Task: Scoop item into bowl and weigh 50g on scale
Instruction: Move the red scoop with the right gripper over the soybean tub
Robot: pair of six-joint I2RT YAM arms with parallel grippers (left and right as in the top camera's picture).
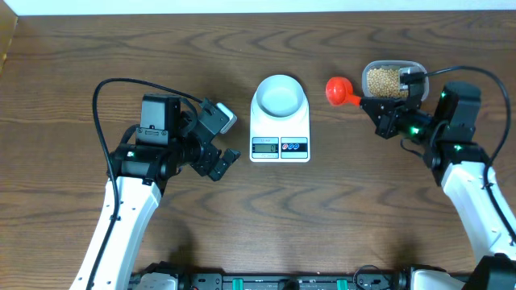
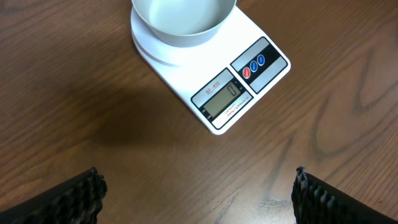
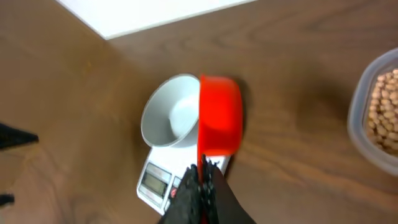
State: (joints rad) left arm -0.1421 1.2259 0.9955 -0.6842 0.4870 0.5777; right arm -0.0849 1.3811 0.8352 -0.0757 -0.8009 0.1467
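Note:
The pale blue bowl point(image 1: 280, 95) stands empty on the white scale point(image 1: 280, 146), also in the left wrist view (bowl point(image 2: 183, 22), scale point(image 2: 239, 92)). Tan beans point(image 1: 384, 79) fill a clear tub point(image 1: 417, 68) at the back right, partly visible in the right wrist view point(image 3: 385, 112). My right gripper point(image 1: 372, 106) is shut on the handle of a red scoop point(image 1: 337, 90), held between scale and tub; the scoop point(image 3: 219, 115) is tilted on its side in the right wrist view, right of the bowl point(image 3: 168, 112). My left gripper point(image 1: 226, 137) is open and empty, left of the scale.
The wooden table point(image 1: 266, 209) carries only the scale, bowl and tub. A white wall strip point(image 3: 143, 12) borders the table's far edge. Cables loop behind both arms.

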